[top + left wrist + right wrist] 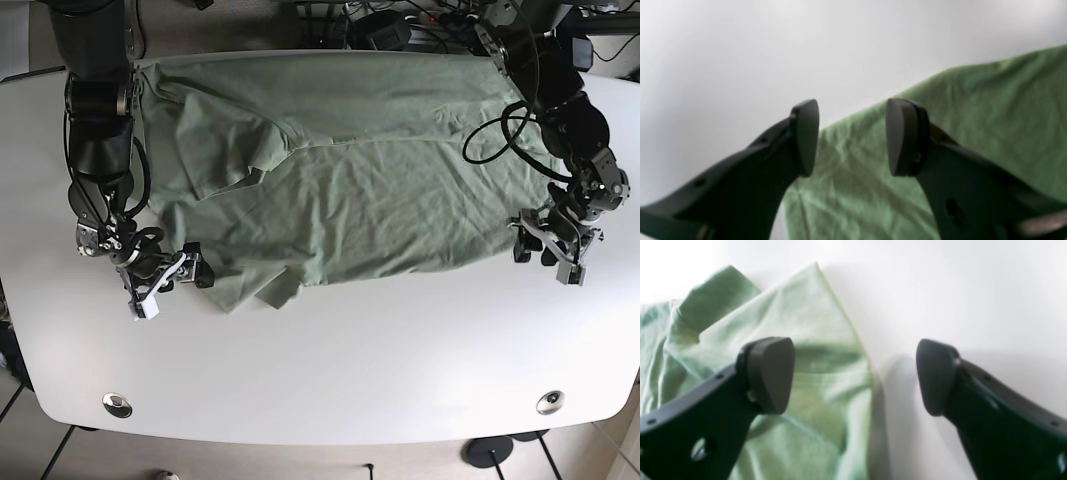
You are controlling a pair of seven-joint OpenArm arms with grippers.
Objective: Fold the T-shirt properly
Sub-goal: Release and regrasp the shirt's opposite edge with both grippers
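We see a white, smooth, rounded table [330, 370] beneath both grippers, with two round metal discs [117, 403] near its front edge.

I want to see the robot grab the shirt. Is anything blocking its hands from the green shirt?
No, nothing visible is in the way. The left hand and right hand are both open, right at the edges of the green T-shirt on the bare white table.

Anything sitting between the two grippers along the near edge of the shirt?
Only the T-shirt itself: its rumpled lower hem spans from the right gripper to the left gripper. The base view shows this; nothing else lies there.
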